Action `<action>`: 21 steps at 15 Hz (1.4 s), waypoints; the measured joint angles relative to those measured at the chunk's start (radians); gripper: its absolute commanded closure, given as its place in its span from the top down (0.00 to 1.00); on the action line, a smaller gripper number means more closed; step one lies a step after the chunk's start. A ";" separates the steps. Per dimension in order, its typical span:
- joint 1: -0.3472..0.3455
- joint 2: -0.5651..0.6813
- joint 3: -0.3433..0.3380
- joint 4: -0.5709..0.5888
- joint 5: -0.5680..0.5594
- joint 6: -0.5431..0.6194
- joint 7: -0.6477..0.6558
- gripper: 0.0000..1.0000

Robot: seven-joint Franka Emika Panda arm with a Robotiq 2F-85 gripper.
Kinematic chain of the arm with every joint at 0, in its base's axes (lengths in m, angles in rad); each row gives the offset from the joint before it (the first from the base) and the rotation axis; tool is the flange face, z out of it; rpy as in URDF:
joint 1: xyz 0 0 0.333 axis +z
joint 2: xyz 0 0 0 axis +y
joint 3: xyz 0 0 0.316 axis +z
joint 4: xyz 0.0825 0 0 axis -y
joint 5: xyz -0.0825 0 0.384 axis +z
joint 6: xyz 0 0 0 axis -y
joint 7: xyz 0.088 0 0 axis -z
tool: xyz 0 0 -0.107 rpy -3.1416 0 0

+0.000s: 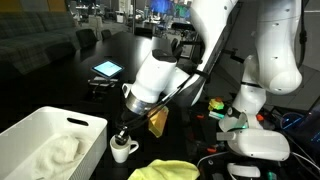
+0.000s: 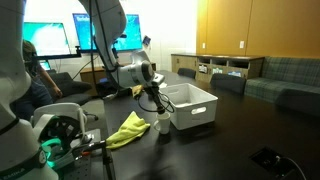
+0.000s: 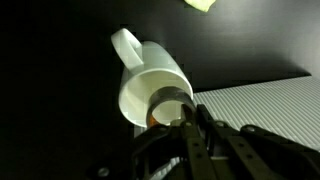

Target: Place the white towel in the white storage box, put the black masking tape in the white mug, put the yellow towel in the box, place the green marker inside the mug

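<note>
Gripping the black masking tape (image 3: 172,93), your end effector (image 1: 123,134) hangs just over the white mug (image 1: 124,151), yellow towel (image 1: 166,170) nearby

The white mug (image 3: 150,88) looks glossy and smooth, the white towel (image 1: 55,152) soft cloth, the storage box (image 1: 40,122) matt plastic.

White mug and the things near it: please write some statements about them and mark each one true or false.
1. The white towel lies inside the white storage box. True.
2. The yellow towel is also in the box. False: it lies outside the box, near the white mug.
3. The gripper is at the mouth of the mug. True.
4. The gripper holds a green marker. False: it holds the black masking tape at the mouth of the mug.
</note>
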 measured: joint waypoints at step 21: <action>-0.036 0.046 0.018 0.037 0.000 -0.004 -0.013 0.37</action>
